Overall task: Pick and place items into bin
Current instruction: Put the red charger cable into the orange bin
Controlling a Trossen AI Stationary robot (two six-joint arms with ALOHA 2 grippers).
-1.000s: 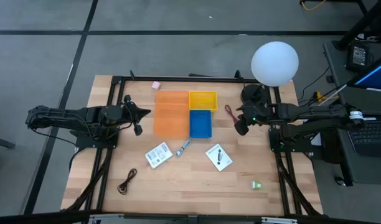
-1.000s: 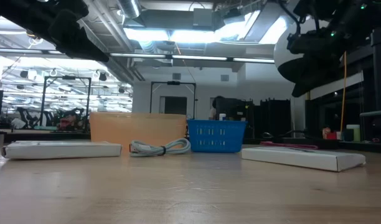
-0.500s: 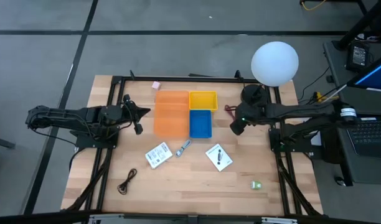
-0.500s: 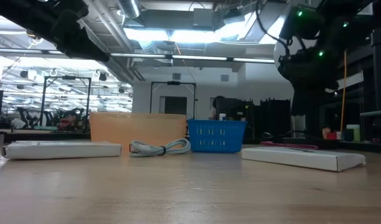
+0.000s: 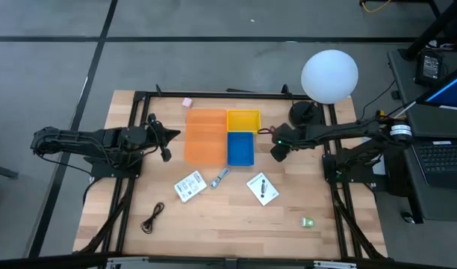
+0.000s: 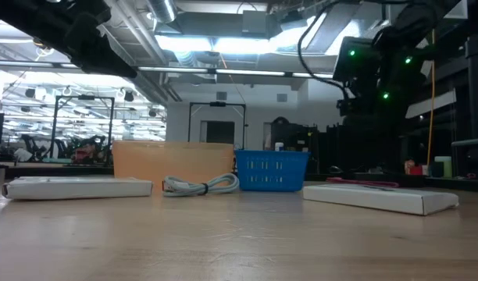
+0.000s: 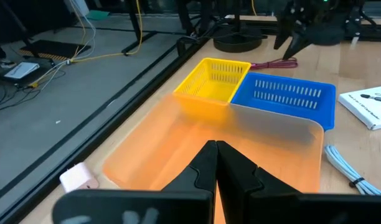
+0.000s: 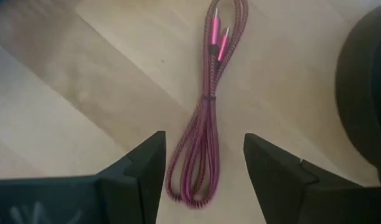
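A thin red cable (image 8: 206, 118), coiled into a long loop, lies flat on the table right of the blue bin (image 5: 240, 149). My right gripper (image 8: 205, 142) stands open above it, one finger on each side of the loop, touching nothing. My left gripper (image 7: 215, 165) is shut and empty, hovering at the left edge of the orange bin (image 5: 205, 136). Two white cards (image 5: 190, 185) (image 5: 263, 188), a pale blue-grey cable (image 5: 221, 176), a black cable (image 5: 152, 218), a green piece (image 5: 308, 222) and a pink piece (image 5: 187, 102) lie on the table.
A yellow bin (image 5: 243, 119) sits behind the blue one, joined to the orange bin. A white ball lamp (image 5: 329, 75) on a black round base stands at the far right corner. Black frame rails run along the table's left, right and far sides.
My right gripper has moved toward the table's left edge, from beside the lamp base to over the red cable next to the blue bin. Nothing on the table has shifted.
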